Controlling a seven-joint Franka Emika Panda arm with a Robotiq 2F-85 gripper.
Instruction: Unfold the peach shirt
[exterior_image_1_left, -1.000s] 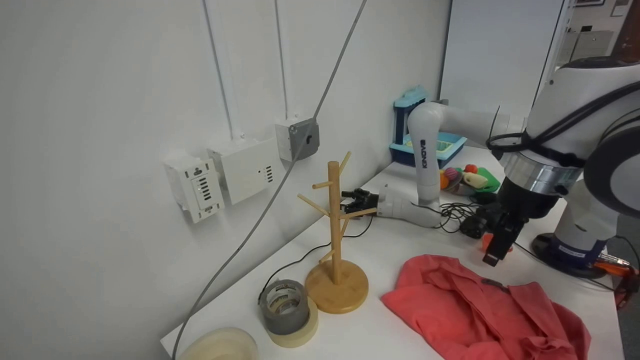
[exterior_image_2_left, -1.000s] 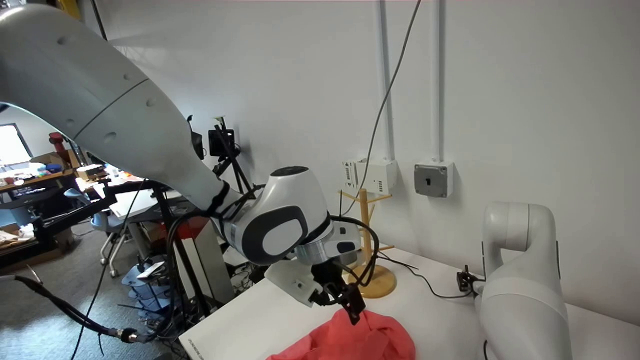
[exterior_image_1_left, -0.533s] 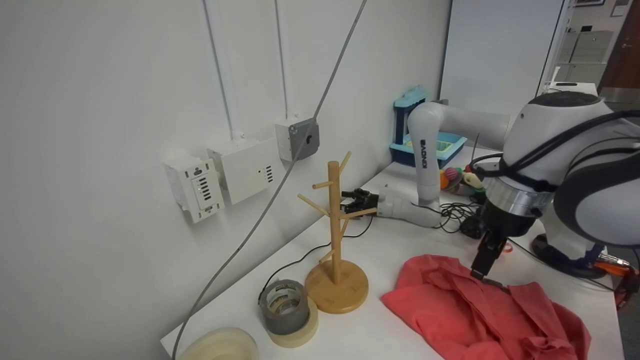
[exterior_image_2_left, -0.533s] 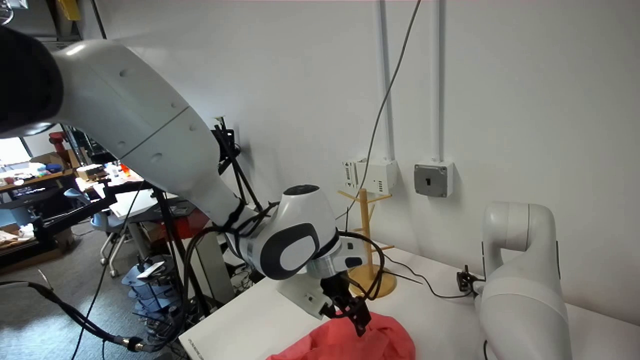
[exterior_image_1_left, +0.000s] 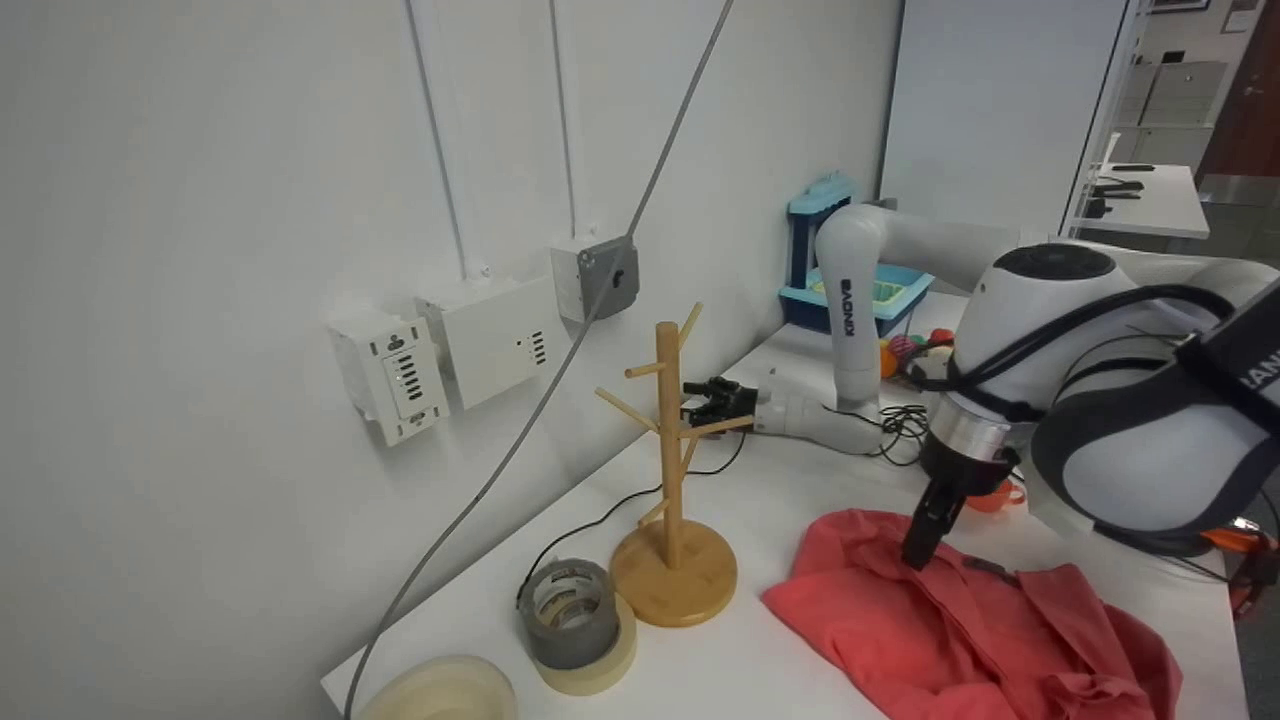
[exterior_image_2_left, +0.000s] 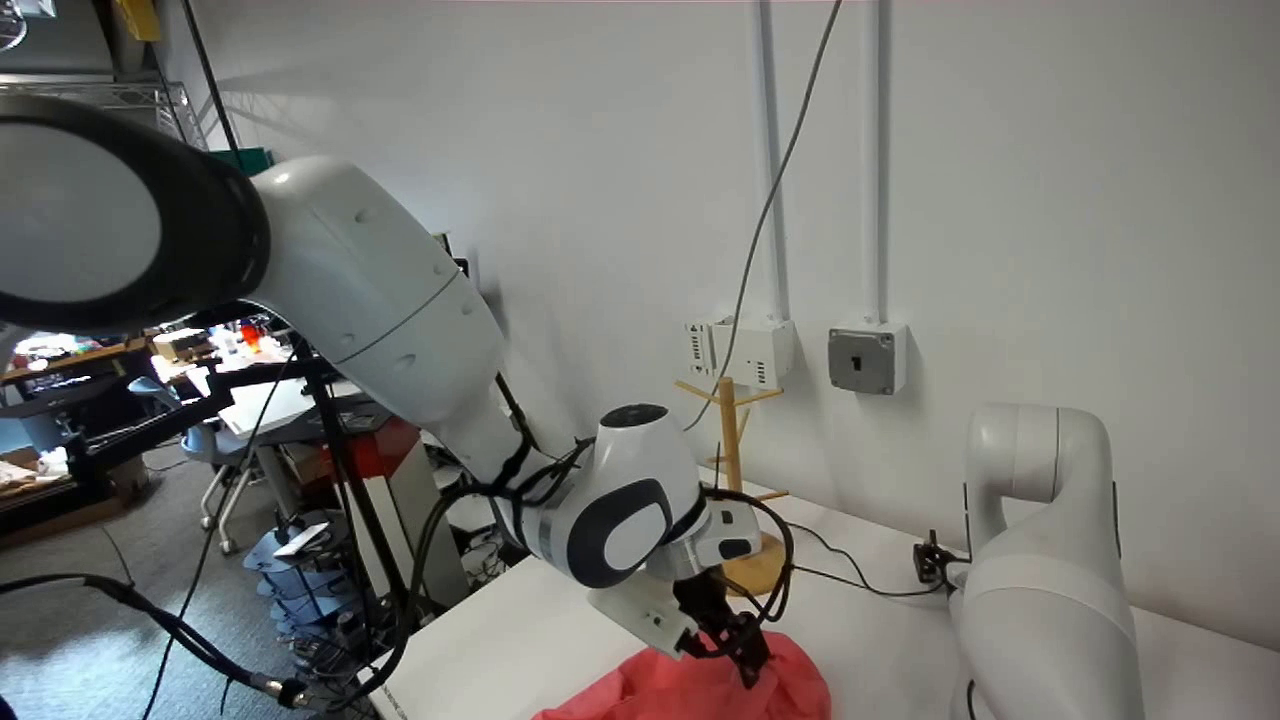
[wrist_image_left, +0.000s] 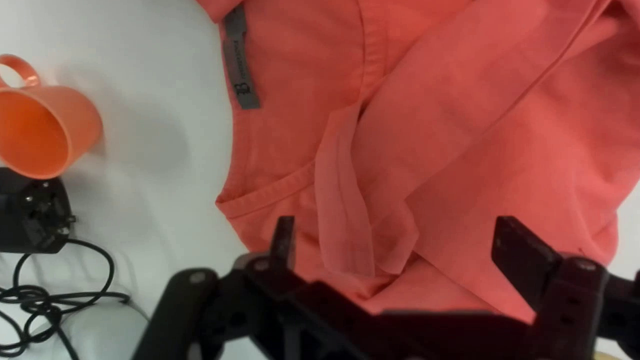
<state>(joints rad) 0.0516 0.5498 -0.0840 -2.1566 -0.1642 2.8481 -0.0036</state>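
Observation:
The peach shirt (exterior_image_1_left: 1000, 630) lies crumpled and folded over itself on the white table. It also shows in an exterior view (exterior_image_2_left: 690, 692), cut by the lower edge, and fills much of the wrist view (wrist_image_left: 450, 130). A grey neck label shows at its collar; no printed graphic is visible. My gripper (wrist_image_left: 395, 225) is open, with its two fingers wide apart and cloth folds visible between and beyond them. In both exterior views my gripper (exterior_image_1_left: 918, 558) (exterior_image_2_left: 752, 672) points down over the shirt's part nearer the mug tree. I cannot tell whether the fingertips touch the cloth.
A wooden mug tree (exterior_image_1_left: 672, 480) stands beside the shirt, with tape rolls (exterior_image_1_left: 570, 620) near it. An orange cup (wrist_image_left: 75, 125) and a black device with cables (wrist_image_left: 35, 212) lie past the collar. A second white arm (exterior_image_1_left: 850, 300) rests along the wall (exterior_image_1_left: 250, 200).
My gripper has moved from beside the shirt's collar edge to over the cloth, nearer the mug tree, and lower. The shirt has not visibly moved.

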